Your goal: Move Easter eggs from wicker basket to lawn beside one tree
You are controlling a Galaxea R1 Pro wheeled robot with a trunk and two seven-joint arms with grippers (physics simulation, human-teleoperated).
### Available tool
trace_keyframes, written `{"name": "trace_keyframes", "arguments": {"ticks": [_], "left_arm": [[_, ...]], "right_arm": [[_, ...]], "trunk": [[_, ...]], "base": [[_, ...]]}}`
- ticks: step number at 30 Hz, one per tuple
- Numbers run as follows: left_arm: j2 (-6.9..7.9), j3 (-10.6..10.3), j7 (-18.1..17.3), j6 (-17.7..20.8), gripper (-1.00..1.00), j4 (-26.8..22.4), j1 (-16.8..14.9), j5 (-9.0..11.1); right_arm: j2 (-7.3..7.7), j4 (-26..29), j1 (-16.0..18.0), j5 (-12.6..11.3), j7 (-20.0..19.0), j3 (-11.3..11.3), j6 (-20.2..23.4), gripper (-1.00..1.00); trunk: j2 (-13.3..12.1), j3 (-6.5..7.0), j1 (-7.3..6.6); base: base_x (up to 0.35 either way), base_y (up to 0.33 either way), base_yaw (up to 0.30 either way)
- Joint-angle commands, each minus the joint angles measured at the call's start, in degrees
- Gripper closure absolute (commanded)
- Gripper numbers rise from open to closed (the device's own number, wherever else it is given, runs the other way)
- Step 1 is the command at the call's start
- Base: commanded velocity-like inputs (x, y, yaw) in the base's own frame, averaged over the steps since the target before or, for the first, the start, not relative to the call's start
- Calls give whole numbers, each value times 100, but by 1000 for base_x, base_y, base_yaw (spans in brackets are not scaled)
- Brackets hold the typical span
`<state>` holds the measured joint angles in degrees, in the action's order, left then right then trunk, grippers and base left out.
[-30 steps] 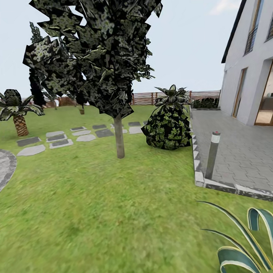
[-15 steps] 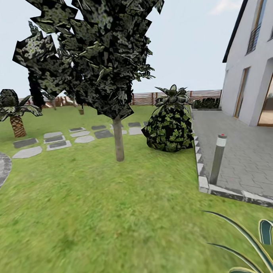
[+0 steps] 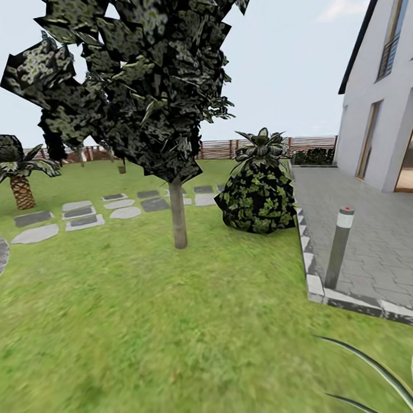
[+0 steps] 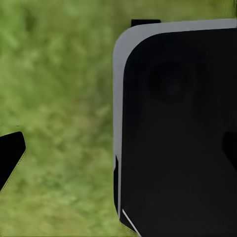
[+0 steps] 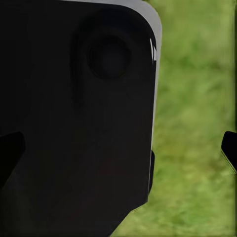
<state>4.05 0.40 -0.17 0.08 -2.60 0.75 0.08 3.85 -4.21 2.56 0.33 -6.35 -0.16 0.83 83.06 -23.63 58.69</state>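
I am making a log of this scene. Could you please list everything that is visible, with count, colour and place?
tree: 1, grey-brown trunk, dark canopy, centre of lawn
lawn: 1, green, foreground
bush: 1, dark green, beside the patio
palm: 1, brown trunk, far left
stepping stones: several, grey, behind the tree
patio: 1, grey paved, right
bollard light: 1, grey, patio edge
fence: 1, brown slatted, background
house: 1, white, right
striped leaves: few, green, lower right
robot body panels: dark, over grass, wrist views
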Motion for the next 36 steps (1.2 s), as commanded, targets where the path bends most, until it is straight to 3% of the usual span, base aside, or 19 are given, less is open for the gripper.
{"name": "trace_keyframes", "arguments": {"ticks": [1,36], "left_arm": [[1,4,-3,1,-100,-13,4,1],[2,4,0,1,-100,-13,4,1]], "right_arm": [[2,-9,8,3,-19,-2,7,-100],[2,-8,8,2,-20,-2,5,-100]], "trunk": [[2,-5,4],[2,-5,4]], "base": [[347,0,0],[347,0,0]]}}
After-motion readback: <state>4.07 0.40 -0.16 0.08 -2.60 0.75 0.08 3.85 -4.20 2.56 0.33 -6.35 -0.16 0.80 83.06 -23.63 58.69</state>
